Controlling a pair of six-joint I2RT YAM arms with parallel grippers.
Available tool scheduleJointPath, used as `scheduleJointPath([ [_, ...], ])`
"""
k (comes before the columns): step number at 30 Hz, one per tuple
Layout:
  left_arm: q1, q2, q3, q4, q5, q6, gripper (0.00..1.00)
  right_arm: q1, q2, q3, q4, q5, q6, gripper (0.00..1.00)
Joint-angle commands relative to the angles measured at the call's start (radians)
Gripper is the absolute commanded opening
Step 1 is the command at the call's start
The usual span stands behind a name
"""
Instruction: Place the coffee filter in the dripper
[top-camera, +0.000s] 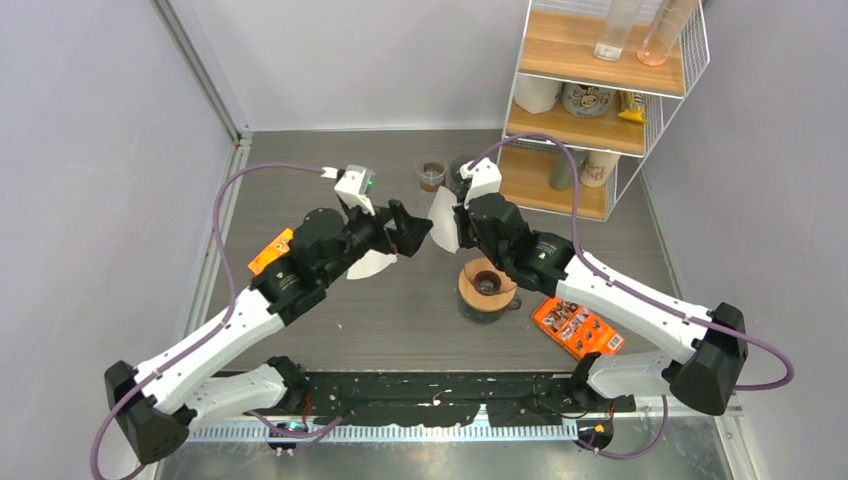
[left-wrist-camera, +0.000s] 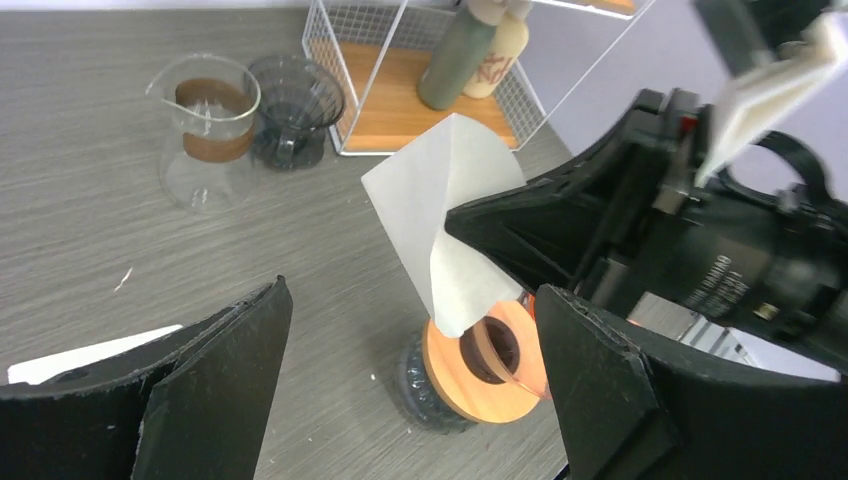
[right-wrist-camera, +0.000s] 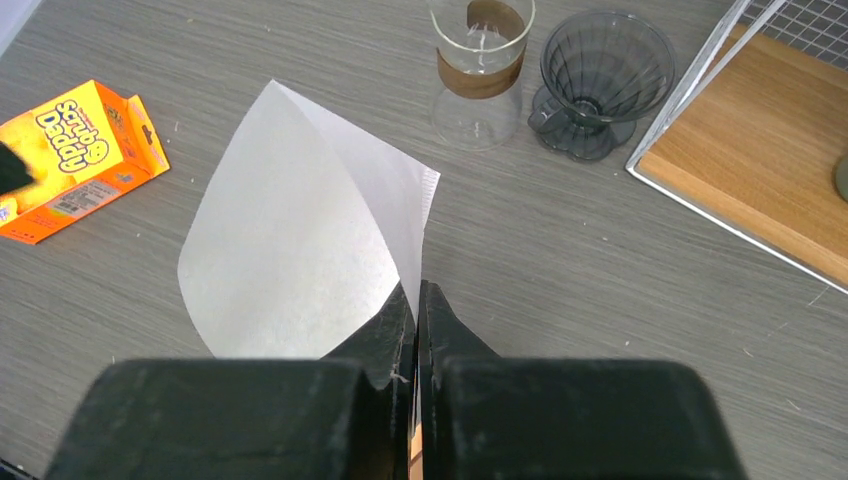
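The coffee filter (right-wrist-camera: 290, 250) stands pinched between the right jaws.

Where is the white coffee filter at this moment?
In the top view the coffee filter is held up mid-table in the shut right gripper, beside the open left gripper and just behind the wood-collared dripper.

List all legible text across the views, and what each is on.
"Scrub Daddy": on the orange box lying on the table.
"No...": reddish lettering on the cream bottle in the wire shelf; only the start can be read.
Too small or blurred to read: the print on the orange packet, the white print on the right arm housing, and the marking on the shelf cup.
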Motion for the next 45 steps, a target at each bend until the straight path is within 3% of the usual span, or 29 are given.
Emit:
scheduleJointPath([
  [1,0.003,-0.099,-0.048,0.116,0.011,0.032,0.99,-0.009,-0.050,0.077,-0.093,-0.032,0.037,0.05],
  [8,0.016,-0.136,-0.112,0.120,-0.159,0.008,1.00,-0.053,-0.097,0.194,-0.379,-0.154,0.073,0.05],
  [15,0.140,-0.080,-0.118,0.102,-0.150,-0.046,0.99,-0.242,-0.126,0.284,-0.739,-0.433,0.151,0.05],
  [20,0.206,-0.058,-0.145,0.151,-0.124,-0.065,1.00,-0.299,-0.111,0.368,-0.980,-0.466,0.178,0.05],
  [26,0.247,-0.004,-0.138,0.159,-0.081,-0.067,1.00,-0.308,-0.065,0.382,-1.033,-0.592,0.210,0.05],
  [45,0.268,-0.014,-0.182,0.179,-0.068,-0.036,1.00,-0.349,0.080,0.315,-0.917,-0.528,0.237,0.09],
])
